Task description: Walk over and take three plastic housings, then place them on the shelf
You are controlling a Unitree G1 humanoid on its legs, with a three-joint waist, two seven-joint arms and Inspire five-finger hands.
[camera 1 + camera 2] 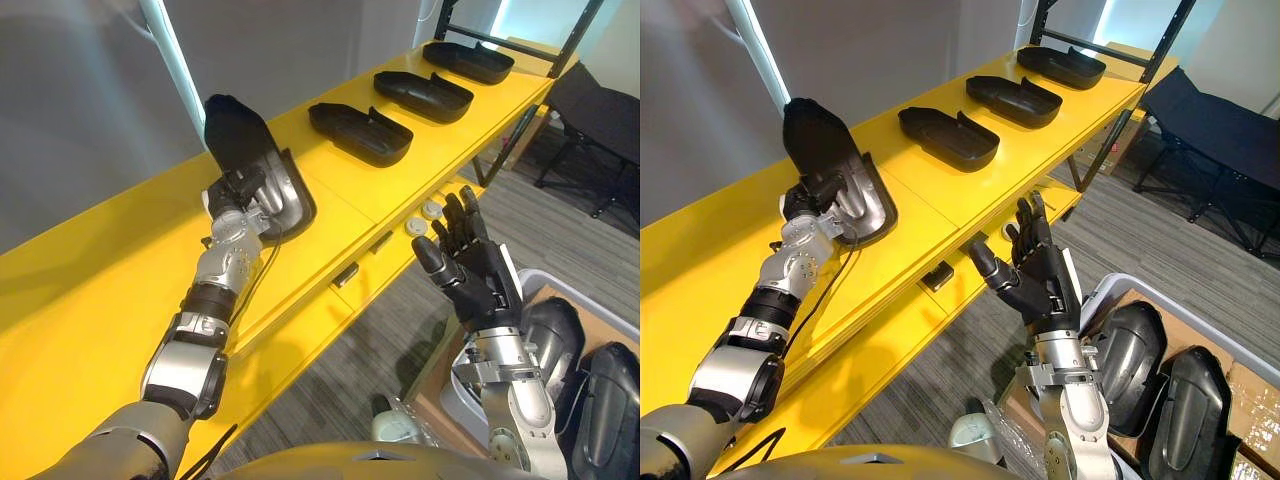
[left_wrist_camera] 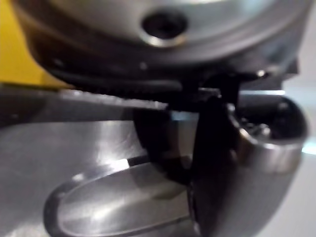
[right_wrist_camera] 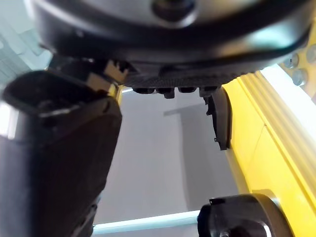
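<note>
Where the lower right of the frame shows a pale bin [image 1: 575, 290], a dark plastic housing [image 1: 550, 335] and a second bin housing [image 1: 612, 395] lie in it side by side, rounded backs up. That makes two in the bin.

A long yellow shelf [image 1: 100, 290] runs from the lower left to the upper right. On its top, towards the upper right, three more housings lie in a row, hollow side up and apart from one another: the near one [image 1: 360, 133], the middle one [image 1: 423, 95] and the far one [image 1: 468, 60]. A sixth piece, the held housing [image 1: 245, 150], stands tilted at the centre left of the frame with its dark back towards the wall and its grey inside facing out. Its lower end is down at the shelf top (whether it touches, I cannot tell).

The left hand [image 1: 240, 195] has its fingers curled round the lower part of that held housing. The right hand [image 1: 475, 265], right of centre, is raised in front of the shelf's front edge with its fingers straight and slightly spread, thumb out to the side. It holds nothing and touches nothing.

Two small pale discs [image 1: 430, 210] sit on the lower ledge just beyond its fingertips.
</note>
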